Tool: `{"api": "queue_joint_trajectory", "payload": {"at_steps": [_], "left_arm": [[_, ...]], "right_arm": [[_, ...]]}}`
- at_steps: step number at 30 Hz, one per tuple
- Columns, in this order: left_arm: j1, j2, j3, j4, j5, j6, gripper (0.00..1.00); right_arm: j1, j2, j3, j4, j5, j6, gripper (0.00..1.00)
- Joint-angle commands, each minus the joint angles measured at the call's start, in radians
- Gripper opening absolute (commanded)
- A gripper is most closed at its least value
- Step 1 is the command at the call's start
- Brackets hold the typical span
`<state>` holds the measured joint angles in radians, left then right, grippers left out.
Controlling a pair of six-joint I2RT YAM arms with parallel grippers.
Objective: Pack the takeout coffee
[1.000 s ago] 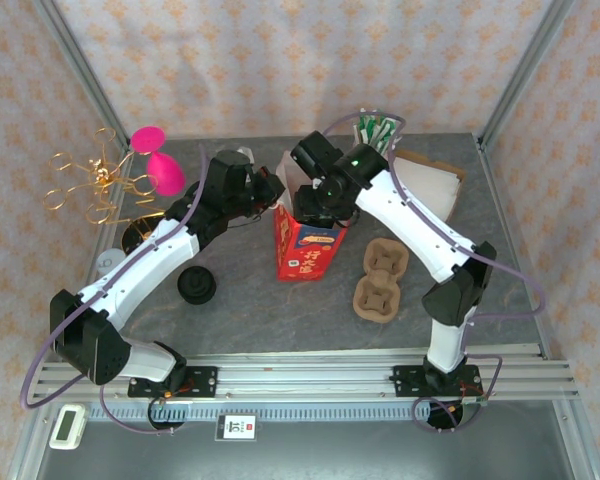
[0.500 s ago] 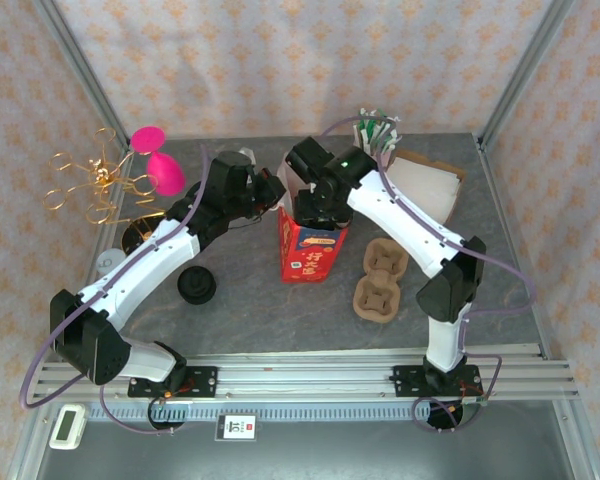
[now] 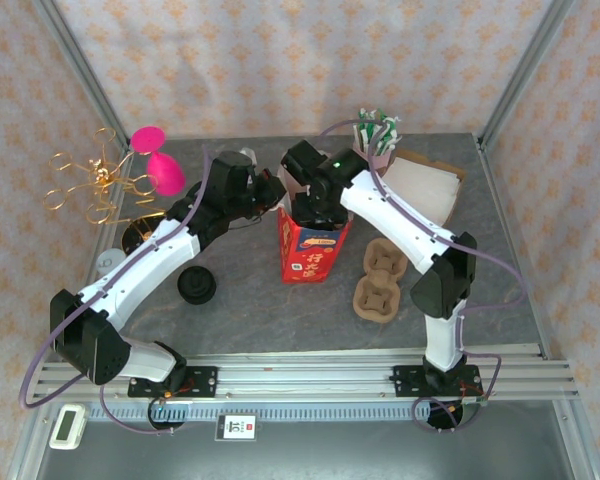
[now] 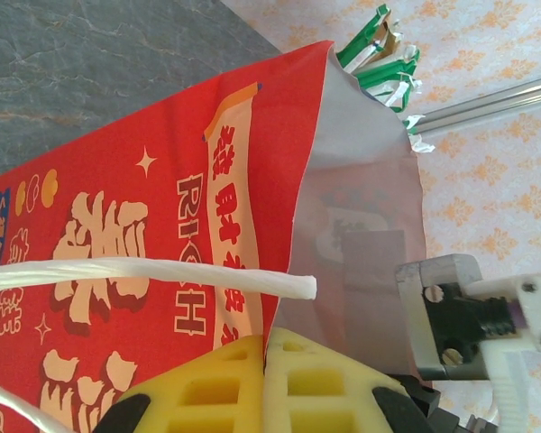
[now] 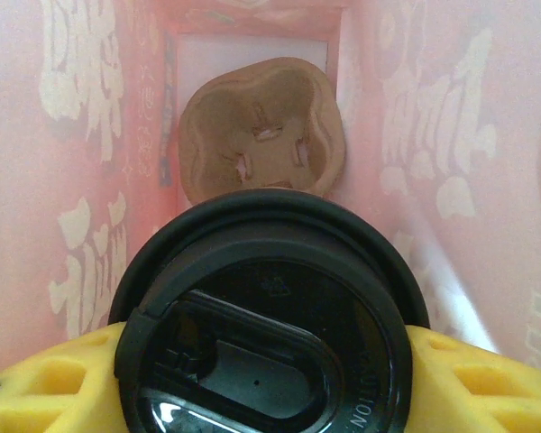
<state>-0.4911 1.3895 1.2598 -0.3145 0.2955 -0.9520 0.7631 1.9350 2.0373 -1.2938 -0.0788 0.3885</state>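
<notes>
While pinching red paper bag with left gripper, grasping black-lidded cup with right gripper; not yet in brown pulp holder

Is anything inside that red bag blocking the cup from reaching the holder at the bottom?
Nothing visible does. The cup hangs inside the bag, above the brown holder. The space between them looks clear, and the holder looks empty.
</notes>
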Motion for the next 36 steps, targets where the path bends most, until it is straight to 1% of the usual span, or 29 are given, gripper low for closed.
{"api": "queue_joint_trajectory", "payload": {"at_steps": [1, 12, 19, 25, 29, 31, 32, 36], "left_arm": [[-0.007, -0.006, 0.038, -0.017, -0.01, 0.025, 0.0], [-0.007, -0.002, 0.041, -0.033, -0.014, 0.037, 0.0], [-0.007, -0.001, 0.039, -0.041, -0.014, 0.047, 0.01], [-0.006, -0.005, 0.03, -0.039, -0.017, 0.044, 0.0], [-0.007, -0.011, 0.024, -0.048, -0.026, 0.044, 0.0], [-0.007, -0.016, 0.024, -0.052, -0.027, 0.045, 0.02], [-0.006, -0.018, 0.023, -0.053, -0.027, 0.045, 0.05], [-0.007, -0.019, 0.017, -0.052, -0.025, 0.043, 0.06]], "right_arm": [[0.007, 0.048, 0.014, -0.015, -0.005, -0.015, 0.58], [0.018, 0.092, 0.042, -0.015, -0.001, -0.009, 0.58], [0.026, 0.094, 0.133, -0.015, -0.038, 0.013, 0.57], [0.028, 0.094, 0.085, -0.013, -0.027, 0.009, 0.57], [0.031, 0.106, 0.059, -0.013, 0.004, 0.001, 0.56], [0.032, 0.112, 0.062, -0.012, 0.012, 0.004, 0.56], [0.033, 0.114, 0.067, -0.01, 0.019, 0.005, 0.56], [0.035, 0.125, 0.071, -0.004, 0.034, 0.006, 0.56]]}}
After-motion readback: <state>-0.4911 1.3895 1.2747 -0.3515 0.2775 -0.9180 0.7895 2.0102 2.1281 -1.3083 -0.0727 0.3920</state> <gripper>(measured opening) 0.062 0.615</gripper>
